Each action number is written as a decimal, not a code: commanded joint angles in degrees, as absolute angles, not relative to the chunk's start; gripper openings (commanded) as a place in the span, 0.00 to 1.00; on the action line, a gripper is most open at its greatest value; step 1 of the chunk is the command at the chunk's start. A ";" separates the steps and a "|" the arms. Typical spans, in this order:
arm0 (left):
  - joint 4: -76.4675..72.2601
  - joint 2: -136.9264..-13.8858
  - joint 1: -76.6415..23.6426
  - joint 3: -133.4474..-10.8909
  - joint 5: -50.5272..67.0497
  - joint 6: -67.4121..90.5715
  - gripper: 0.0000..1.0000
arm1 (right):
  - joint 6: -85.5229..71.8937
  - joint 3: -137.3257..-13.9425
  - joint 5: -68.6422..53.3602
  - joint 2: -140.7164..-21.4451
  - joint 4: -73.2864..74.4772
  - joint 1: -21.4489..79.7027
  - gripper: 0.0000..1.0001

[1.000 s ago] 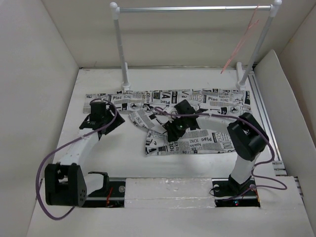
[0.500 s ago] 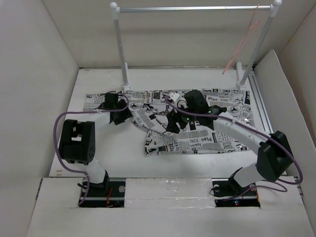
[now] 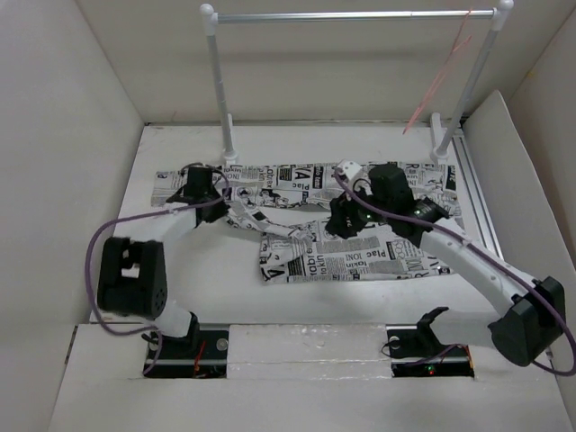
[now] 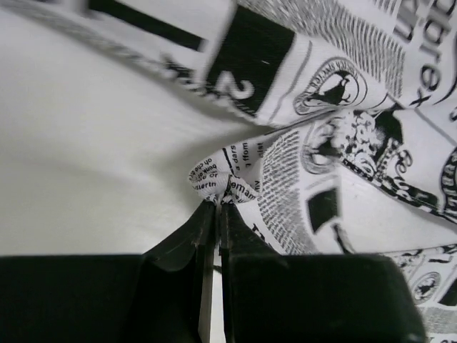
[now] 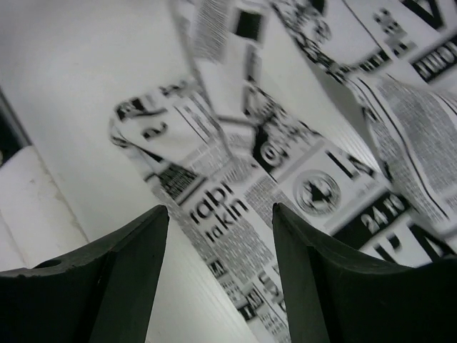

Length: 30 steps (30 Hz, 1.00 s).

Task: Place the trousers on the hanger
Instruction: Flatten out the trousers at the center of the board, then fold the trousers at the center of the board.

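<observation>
From above: one pair of trousers (image 3: 360, 261), one hanger (image 3: 432, 90), one rack (image 3: 219, 90) and two arms. The trousers lie on the white bench (image 3: 198, 270). One leg stretches along the far edge by the rack's feet, and the other is folded nearer, right of the middle. The hanger hangs tilted from the right end of the single silver crossbar (image 3: 351, 15), over the far right corner and apart from the trousers. The rack has two white posts. The left claw (image 3: 227, 200) sits just in front of the far leg towards the left edge. The right claw (image 3: 340, 225) is over the cloth between the two legs. Pale walls (image 3: 72, 108) close in the bench on three sides, and a metal rail (image 3: 481, 211) runs along the right edge.

Left wrist: the left claw (image 4: 218, 204) is pinched tight on a small bunched fold of the trousers (image 4: 343, 143), with bare bench (image 4: 86, 143) to the left of it.

Right wrist: the right claw (image 5: 218, 211) is spread wide with nothing between its two fingers (image 5: 121, 271). The view is blurred. Crumpled trousers (image 5: 314, 193) lie beneath it, with bare bench (image 5: 86, 71) beside them.
</observation>
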<state>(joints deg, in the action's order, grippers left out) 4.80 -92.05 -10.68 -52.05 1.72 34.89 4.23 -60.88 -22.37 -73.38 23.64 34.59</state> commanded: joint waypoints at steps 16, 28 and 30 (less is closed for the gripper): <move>41.21 -47.64 4.83 -64.86 -40.07 33.66 0.00 | -2.64 -39.20 -17.23 -54.57 36.39 10.82 0.67; 34.91 -45.97 3.00 -66.89 -20.85 35.06 0.00 | -8.00 -40.96 -13.01 -62.22 38.94 -18.96 0.60; 33.75 -46.23 2.20 -66.80 -17.76 35.42 0.00 | -8.09 -42.09 -11.53 -64.24 39.54 -22.92 0.60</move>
<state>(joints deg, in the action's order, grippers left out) 38.30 -46.96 3.22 -64.86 -24.25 34.33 -6.24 -39.81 -13.32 -62.59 39.00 -18.76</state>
